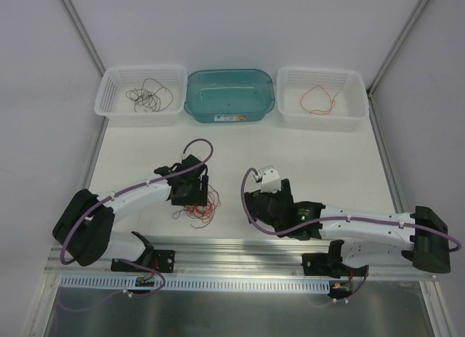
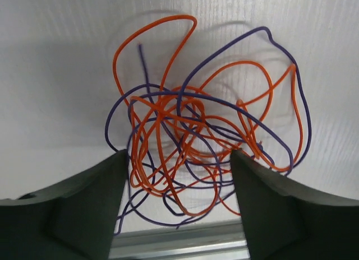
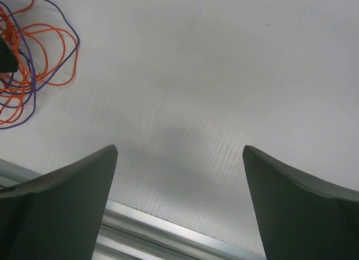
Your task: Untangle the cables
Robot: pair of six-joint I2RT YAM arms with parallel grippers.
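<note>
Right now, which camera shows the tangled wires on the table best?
The left wrist camera. The tangle of wires fills its picture, so each orange and purple loop shows clearly. The top camera shows it only as a tiny scribble, far away. The right wrist camera catches just one edge of it in a corner.

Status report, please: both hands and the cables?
Left hand open over the cable tangle. Right hand open, apart from it. Nothing in the way.

Tangled cables [image 1: 197, 208] lie on the worktop [image 1: 305, 144], lower centre-left. Along the upper edge, left to right: left basket [image 1: 140, 116], tub [image 1: 211, 108], right basket [image 1: 322, 120].
</note>
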